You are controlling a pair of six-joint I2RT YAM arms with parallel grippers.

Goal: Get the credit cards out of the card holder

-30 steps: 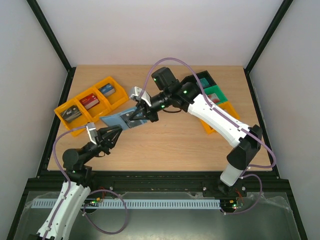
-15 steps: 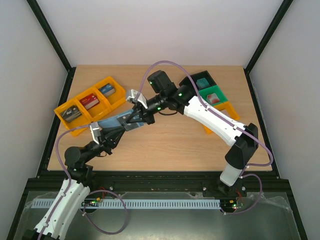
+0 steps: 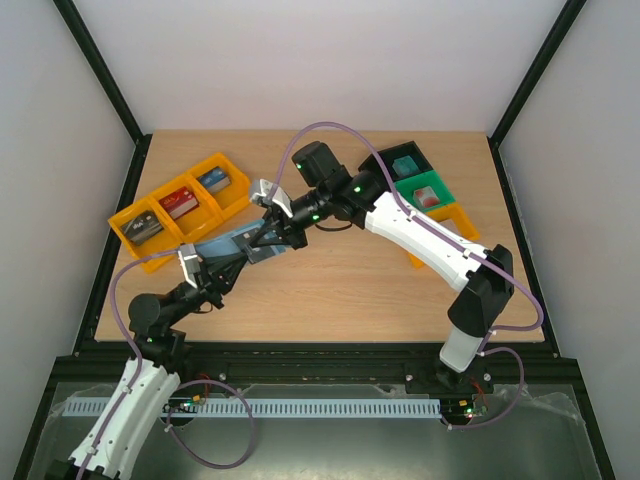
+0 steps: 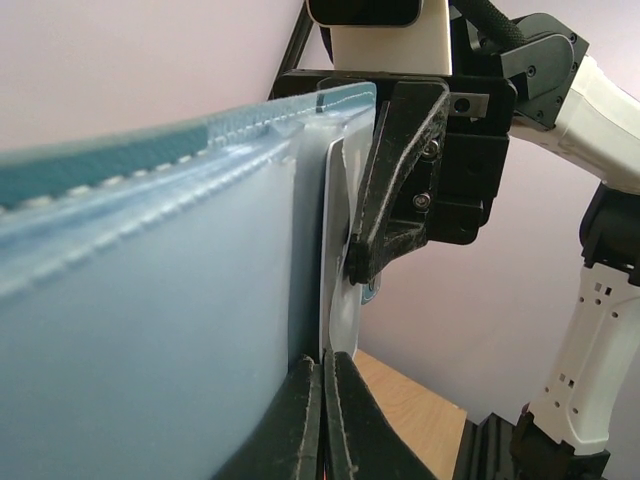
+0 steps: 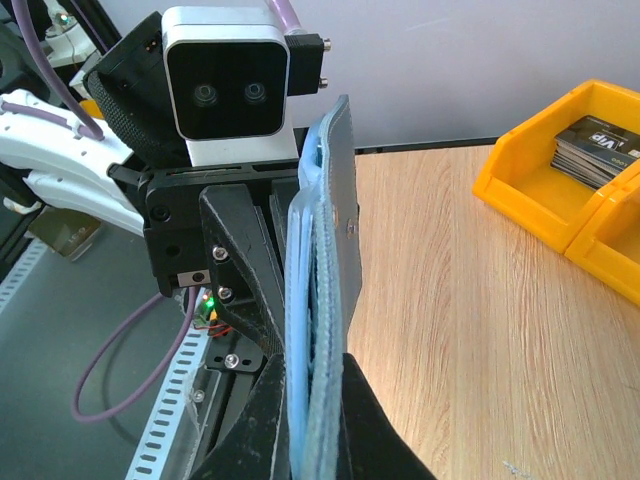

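The blue card holder (image 3: 222, 243) hangs in the air over the table's left middle, held between both grippers. My right gripper (image 3: 262, 238) is shut on its right end; in the right wrist view the fingertips (image 5: 315, 400) clamp the holder's stitched edge (image 5: 325, 250). My left gripper (image 3: 238, 258) comes from below left. In the left wrist view it (image 4: 327, 395) is shut on a thin pale credit card (image 4: 335, 270) that stands at the holder's pale blue inner side (image 4: 150, 300). The right gripper's black finger (image 4: 400, 170) presses on the same sheet from the other side.
Orange trays (image 3: 180, 205) with red, blue and grey stacks of cards stand at the back left, close behind the holder; one shows in the right wrist view (image 5: 560, 190). A black tray (image 3: 400, 160), a green tray (image 3: 425, 190) and an orange tray (image 3: 445, 225) stand at the back right.
The right gripper has carried the holder left and toward the left arm. The left gripper has closed on the card's edge. Little has moved in the last half second.
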